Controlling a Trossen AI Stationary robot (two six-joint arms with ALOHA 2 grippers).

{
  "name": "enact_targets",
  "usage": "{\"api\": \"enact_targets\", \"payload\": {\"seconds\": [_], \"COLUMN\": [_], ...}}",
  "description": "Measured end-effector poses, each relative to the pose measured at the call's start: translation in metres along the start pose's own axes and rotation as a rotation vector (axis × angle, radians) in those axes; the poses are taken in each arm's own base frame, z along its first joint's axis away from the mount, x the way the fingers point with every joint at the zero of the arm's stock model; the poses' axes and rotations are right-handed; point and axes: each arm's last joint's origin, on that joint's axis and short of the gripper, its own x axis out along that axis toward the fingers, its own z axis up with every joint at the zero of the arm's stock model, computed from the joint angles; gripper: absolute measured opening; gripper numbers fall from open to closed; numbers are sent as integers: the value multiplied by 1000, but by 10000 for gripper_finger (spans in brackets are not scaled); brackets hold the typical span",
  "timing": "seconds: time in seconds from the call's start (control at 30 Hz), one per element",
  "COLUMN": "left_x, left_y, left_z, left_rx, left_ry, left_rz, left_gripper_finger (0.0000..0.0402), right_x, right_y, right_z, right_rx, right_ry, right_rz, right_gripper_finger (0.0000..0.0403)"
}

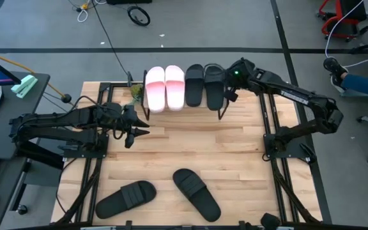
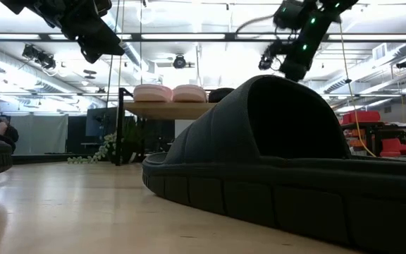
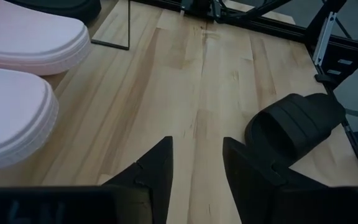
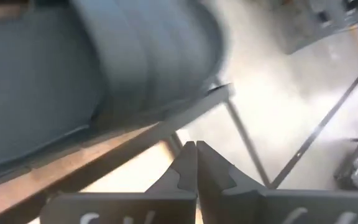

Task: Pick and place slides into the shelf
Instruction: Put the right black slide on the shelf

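Shelf: the shelf stands at the table's far edge, and you see four slides across its plank, two pink slides on its left half, two black slides on the shelf on its right half.

Still to place: two black slides on the table, one near the front middle, the other toward the front left, well apart from the shelf.

Right gripper: the right gripper sits at the shelf's right end beside the outer black slide, fingers pressed together and holding nothing; its wrist view is smeared, so whether it touches the wire frame is unclear.

Left gripper: the left gripper hangs above bare wood just in front of the pink slides, jaws spread and empty, one black table slide ahead of it.

Progress: four of six look placed.

Risk: the plank already looks full, so pushing in another slide could shove a neighbour off the far edge.

Risk: your right arm is close to the outer slide and wire leg; a careless pull-away could drag the slide or rock the rack.
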Motion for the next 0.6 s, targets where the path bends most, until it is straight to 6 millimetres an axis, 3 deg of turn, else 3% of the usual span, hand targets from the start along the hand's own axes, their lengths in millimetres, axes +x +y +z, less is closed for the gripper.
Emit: {"api": "enact_targets", "payload": {"seconds": [0.2, 0.3, 0.4, 0.6], "left_x": [0, 0, 0, 0], "left_y": [0, 0, 0, -1], "left_z": [0, 1, 2, 3], "left_rx": [7, 31, 36, 36], "left_ry": [0, -6, -19, -33], "left_rz": [0, -1, -3, -5], "left_gripper_finger": [153, 153, 149, 142], "right_x": [-34, -40, -34, 1], "right_y": [-9, -10, -8, 4], "right_z": [-2, 1, 5, 14], "right_rx": [52, 103, 101, 72], "right_ry": [-145, -226, -241, -186], "right_rz": [63, 146, 178, 225], "right_gripper_finger": [0, 0, 0, 0]}}
